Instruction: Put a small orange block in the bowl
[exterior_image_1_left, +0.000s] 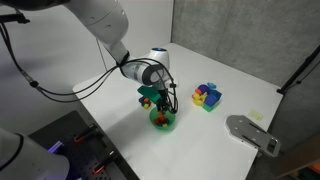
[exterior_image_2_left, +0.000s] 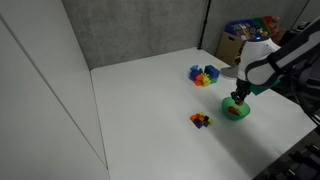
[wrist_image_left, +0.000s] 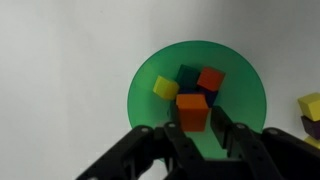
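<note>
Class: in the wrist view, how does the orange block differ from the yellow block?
The orange block is held between the gripper fingers and looks larger. The yellow block lies free in the bowl and looks smaller. Both are cubes.

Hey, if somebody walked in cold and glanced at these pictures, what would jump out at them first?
The bright green bowl fills the wrist view, with other blocks lying inside and the pincer right above it, apparently gripping the small orange block. In both exterior views a colourful block pile stands out on the white table, apart from the bowl.
</note>
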